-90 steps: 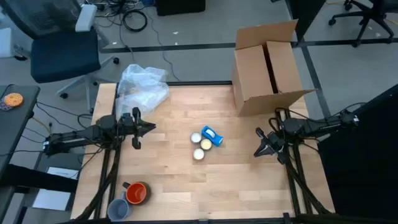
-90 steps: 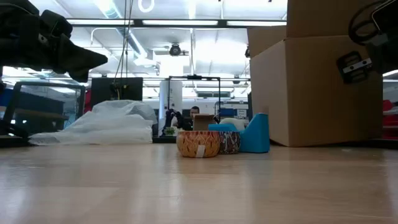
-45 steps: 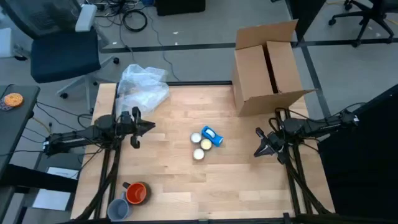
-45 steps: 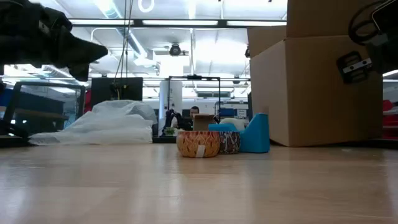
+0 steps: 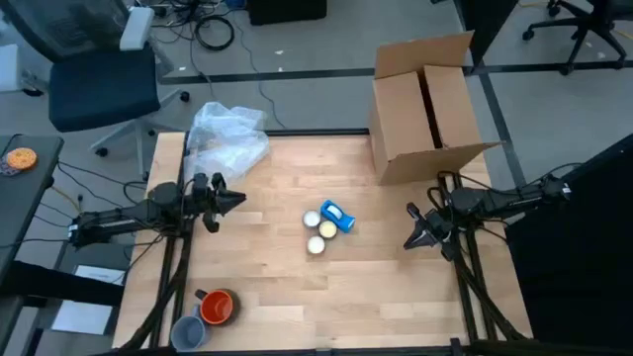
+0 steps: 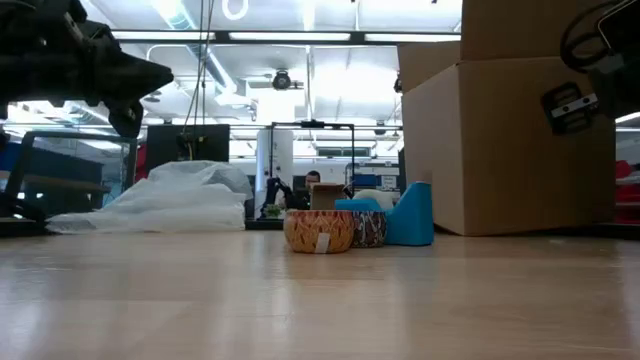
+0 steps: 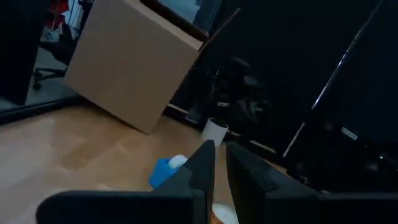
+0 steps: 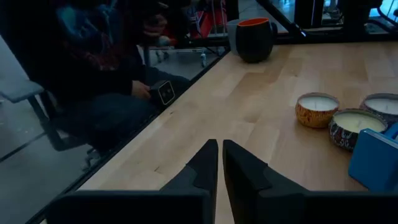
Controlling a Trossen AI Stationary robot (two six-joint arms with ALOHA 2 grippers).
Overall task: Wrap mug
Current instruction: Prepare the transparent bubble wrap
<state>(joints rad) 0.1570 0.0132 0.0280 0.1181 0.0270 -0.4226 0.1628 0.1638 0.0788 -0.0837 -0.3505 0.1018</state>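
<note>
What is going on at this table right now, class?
Nothing is being held yet. The left gripper hangs above the left side of the table, the right gripper over the right side, both shut and empty. The orange mug stands untouched at the near left corner. Candle tins sit mid-table, crumpled wrapping and a cardboard box at the back.
</note>
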